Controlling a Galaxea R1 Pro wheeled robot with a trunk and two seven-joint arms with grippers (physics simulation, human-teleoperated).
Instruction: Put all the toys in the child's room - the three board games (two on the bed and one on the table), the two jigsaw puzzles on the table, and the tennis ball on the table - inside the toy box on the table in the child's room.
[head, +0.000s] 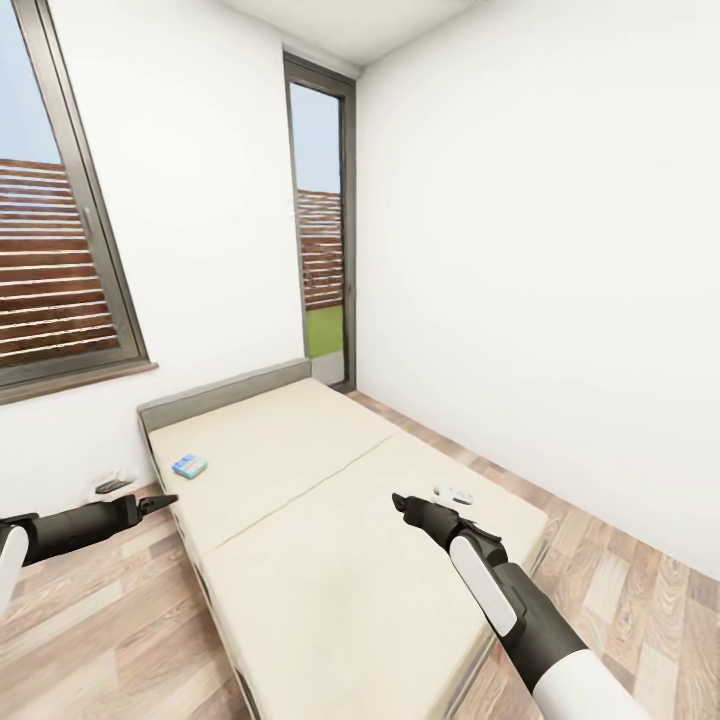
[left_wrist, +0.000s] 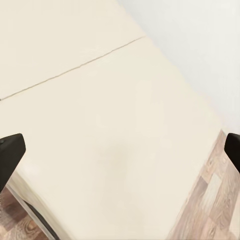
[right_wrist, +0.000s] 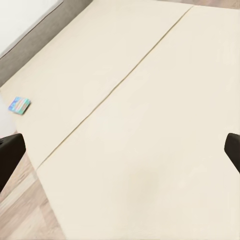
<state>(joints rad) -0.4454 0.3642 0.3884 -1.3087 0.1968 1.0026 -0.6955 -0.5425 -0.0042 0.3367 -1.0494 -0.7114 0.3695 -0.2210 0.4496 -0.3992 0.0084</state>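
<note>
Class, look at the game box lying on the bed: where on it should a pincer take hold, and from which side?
The game box lies flat on the bed near the headboard. Probably best: come from above and pinch across two opposite side edges, since its broad face offers no hold. The left pincer, open, is nearer.

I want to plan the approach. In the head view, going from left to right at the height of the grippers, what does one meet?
Left gripper → game box on the bed → right gripper → wood floor.
</note>
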